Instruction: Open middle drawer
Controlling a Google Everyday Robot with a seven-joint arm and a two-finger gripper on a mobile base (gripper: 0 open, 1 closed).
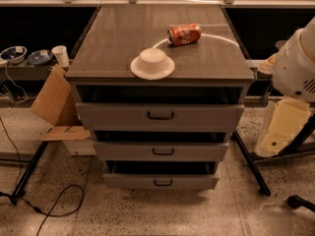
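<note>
Grey metal cabinet stands at centre, three drawers stacked below its tabletop (118, 38). The middle drawer (197, 151) is the second front down, low and wide, with a small black bar handle (163, 152) at its centre. It lies between the taller top drawer (206, 117) and the narrower bottom drawer (192, 182). A dark gap shows above each front; whether the middle drawer is drawn out at all cannot be told. Nothing touches its handle.

On the tabletop: a white bowl (152, 58), upturned on a white plate (140, 72) near the front edge, and a red can (184, 34) lying on its side behind it, apart from the plate.

The robot arm (295, 68) shows as a white housing at the right edge, beside the cabinet and clear of it. The gripper can be picked out there, and it is open.

Cardboard (54, 102) leans left of the cabinet.
</note>
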